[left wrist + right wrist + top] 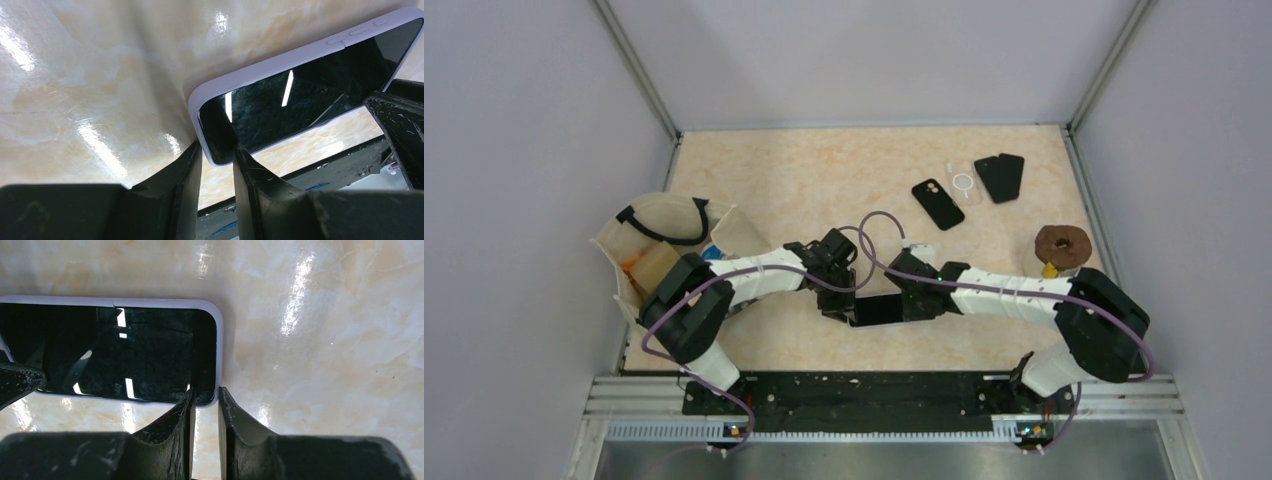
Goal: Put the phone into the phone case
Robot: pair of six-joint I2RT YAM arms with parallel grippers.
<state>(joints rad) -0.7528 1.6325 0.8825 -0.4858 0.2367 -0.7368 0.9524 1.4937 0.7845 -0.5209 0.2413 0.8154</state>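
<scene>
Two hands meet low over the near middle of the marbled surface (pixel 804 170), one at each short end of the phone (pixel 879 310). It lies flat with its long side running left to right and its dark screen facing up. The phone sits inside the pale phone case (pixel 280 60). The case rim rings the glass on every side that shows, and button bumps are visible on one long edge.

The left hand (pixel 840 303) is at the phone's left end. In the left wrist view its jaws are part open and straddle that end (pixel 216 150), with one finger on the screen edge and the other outside the case wall. The right hand (pixel 916 300) pinches the right end. The right wrist view shows a narrow gap (pixel 206 392), one finger tip over the glass corner, the other just outside the rim (pixel 165 302).

Further back on the right lie a black slab (pixel 937 203) with a camera corner (phone or case, cannot tell), a clear case (pixel 964 183) just beside it, and two black cases (pixel 1000 177) touching each other. A brown doughnut (pixel 1062 245) is near the right edge. A cloth bag (pixel 664 215) with black handles stands at the left edge, partly behind the left arm.
</scene>
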